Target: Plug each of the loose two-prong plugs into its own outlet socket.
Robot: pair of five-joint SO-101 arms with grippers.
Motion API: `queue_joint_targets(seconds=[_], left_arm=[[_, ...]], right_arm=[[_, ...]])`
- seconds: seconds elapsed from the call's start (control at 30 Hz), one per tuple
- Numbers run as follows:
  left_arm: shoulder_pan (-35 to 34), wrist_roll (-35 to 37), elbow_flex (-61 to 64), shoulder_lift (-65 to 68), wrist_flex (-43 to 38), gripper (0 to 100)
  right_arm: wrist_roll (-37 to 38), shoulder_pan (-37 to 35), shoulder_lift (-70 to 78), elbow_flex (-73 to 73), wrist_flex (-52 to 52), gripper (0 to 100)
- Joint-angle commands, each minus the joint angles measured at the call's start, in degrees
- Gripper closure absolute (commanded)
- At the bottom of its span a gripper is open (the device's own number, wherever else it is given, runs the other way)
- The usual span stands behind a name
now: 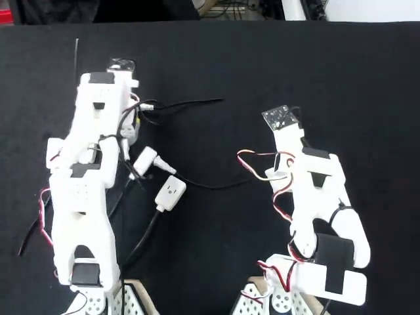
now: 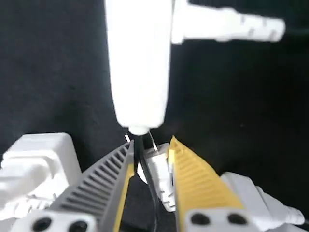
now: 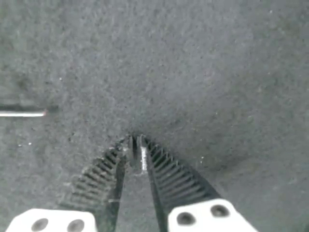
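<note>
My left gripper (image 2: 147, 145) hangs low over the black cloth, its grey and yellow fingers closed on a small white two-prong plug (image 2: 160, 180) with a black cord beside it. Just past its tips lies a long white outlet block (image 2: 140, 63) with its cord end towards me. More white plugs lie around it: one (image 2: 227, 26) beyond the block and one (image 2: 251, 200) close by. In the high view a white outlet socket (image 1: 169, 191) and a plug (image 1: 146, 159) lie beside the left arm. My right gripper (image 1: 279, 118) rests shut and holds nothing on bare cloth (image 3: 136, 145).
Black cords (image 1: 197, 184) trail across the cloth between the two arms, and one runs from the socket towards the front edge. Another white block (image 2: 38, 164) sits next to the left gripper. A thin pale wire (image 3: 21, 114) lies near the right gripper.
</note>
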Motion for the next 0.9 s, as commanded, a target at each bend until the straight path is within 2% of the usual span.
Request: queue_joint_targets(seconds=[0.0, 0.3, 0.47, 0.57, 0.67, 0.83, 0.87], left_arm=[[1.63, -0.70, -0.13, 0.26, 2.73, 91], [1.80, -2.64, -1.54, 0.35, 8.18, 90], [0.57, -8.35, -1.27, 0.35, 13.01, 72], [-0.22, -10.11, -1.19, 0.44, 13.01, 70], [-0.57, -8.62, -1.45, 0.97, 12.92, 75], [-0.40, -8.44, -0.92, 0.88, 12.75, 97], [-0.31, -8.44, -0.92, 0.88, 13.54, 97]], right_arm=[[0.44, 1.49, 0.04, -1.10, -0.79, 98.1], [0.53, 1.49, 0.04, -1.10, -0.79, 98.1], [0.53, 1.49, 0.04, -1.10, -0.79, 98.1], [0.53, 1.49, 0.04, -1.10, -0.79, 98.1], [0.53, 1.49, 0.04, -1.10, -0.79, 98.1], [0.53, 1.58, 0.04, -1.10, -0.79, 98.1], [0.53, 1.58, 0.04, -1.10, -0.79, 98.1]])
